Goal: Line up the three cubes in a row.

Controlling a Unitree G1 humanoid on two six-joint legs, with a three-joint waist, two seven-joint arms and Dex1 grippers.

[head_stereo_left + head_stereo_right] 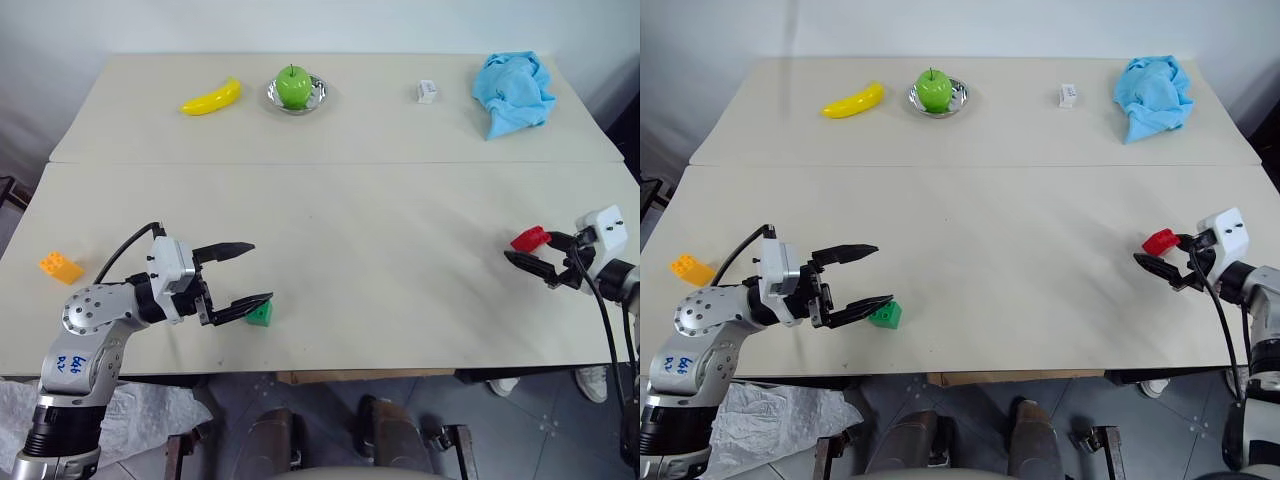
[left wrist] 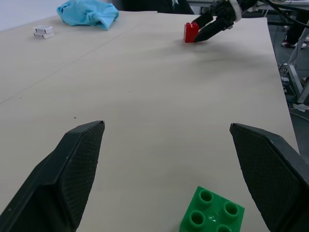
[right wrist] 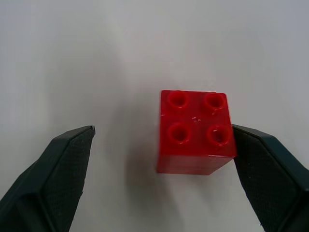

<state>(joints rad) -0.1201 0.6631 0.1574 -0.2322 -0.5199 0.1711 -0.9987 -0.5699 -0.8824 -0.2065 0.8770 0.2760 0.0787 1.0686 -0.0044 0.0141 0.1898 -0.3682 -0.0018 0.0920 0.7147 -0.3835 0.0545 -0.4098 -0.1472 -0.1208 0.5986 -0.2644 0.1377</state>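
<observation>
Near the table's left edge lies the orange cube [image 1: 60, 267]. The green cube [image 1: 261, 314] sits close to the front edge, just below and in front of my left gripper [image 1: 260, 272], which is open and empty; in the left wrist view the green cube [image 2: 212, 212] lies low between the fingers [image 2: 72, 164], nearer one of them. At the right side the red cube [image 1: 529, 238] stands on the table between the fingers of my right gripper [image 1: 525, 250], which is open. In the right wrist view the red cube [image 3: 194, 130] sits right beside one finger [image 3: 270, 169], with a wide gap to the other.
Along the far edge lie a yellow banana [image 1: 211, 97], a green apple [image 1: 294, 86] in a small metal dish [image 1: 318, 94], a small white box [image 1: 427, 92] and a crumpled blue cloth [image 1: 513, 92]. A seam [image 1: 330, 163] runs across between two tabletops.
</observation>
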